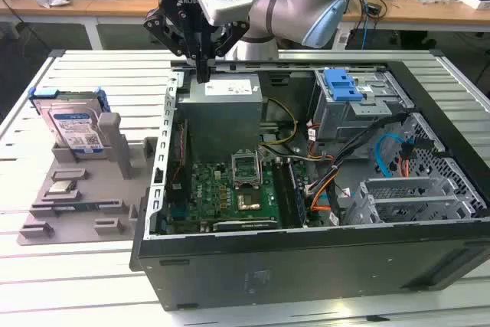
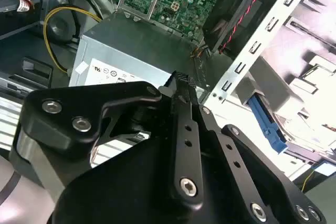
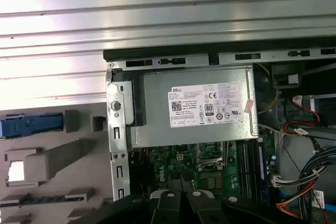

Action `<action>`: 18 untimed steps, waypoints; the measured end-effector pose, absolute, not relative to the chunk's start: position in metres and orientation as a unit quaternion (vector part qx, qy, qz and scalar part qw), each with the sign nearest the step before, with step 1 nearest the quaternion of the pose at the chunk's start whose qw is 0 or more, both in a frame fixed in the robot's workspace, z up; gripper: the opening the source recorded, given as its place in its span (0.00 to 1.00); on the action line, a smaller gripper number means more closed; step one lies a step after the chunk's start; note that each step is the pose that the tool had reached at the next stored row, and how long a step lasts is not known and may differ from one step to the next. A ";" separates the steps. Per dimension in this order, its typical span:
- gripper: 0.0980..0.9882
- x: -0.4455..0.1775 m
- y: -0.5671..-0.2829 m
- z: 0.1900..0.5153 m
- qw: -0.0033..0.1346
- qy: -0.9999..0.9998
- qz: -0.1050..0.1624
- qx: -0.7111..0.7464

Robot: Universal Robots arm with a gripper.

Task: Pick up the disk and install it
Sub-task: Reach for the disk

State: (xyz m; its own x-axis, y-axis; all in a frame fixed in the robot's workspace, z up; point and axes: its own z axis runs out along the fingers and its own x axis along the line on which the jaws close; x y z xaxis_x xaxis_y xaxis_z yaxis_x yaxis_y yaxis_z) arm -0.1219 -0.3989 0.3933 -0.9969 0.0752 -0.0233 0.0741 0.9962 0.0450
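Hovering at the case rim, above the power supply: gripper, black metal linkages, fingers pressed together, nothing held.
Disk: flat silver slab, blue plastic frame, white-and-blue printed label, print too small to read. Propped in a grey moulded holder outside the case, at the exterior view's left, well apart from the gripper.
Power supply: grey sheet-metal box inside the case, white printed label with small marks on top.
Motherboard: green, inside the case, beside the power supply.
Case: black, open side up, on a ribbed aluminium table.
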 end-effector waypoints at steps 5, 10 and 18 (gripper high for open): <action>0.01 -0.133 -0.399 0.393 0.013 0.999 0.022 0.037; 0.01 -0.152 -0.399 0.393 0.012 0.999 0.022 0.037; 0.01 -0.180 -0.399 0.393 0.012 0.999 0.022 0.037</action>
State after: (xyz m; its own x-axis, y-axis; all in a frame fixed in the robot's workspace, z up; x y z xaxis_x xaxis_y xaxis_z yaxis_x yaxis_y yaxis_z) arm -0.1805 -0.3988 0.3933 -0.9969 0.0753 -0.0233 0.0742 0.9962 0.0451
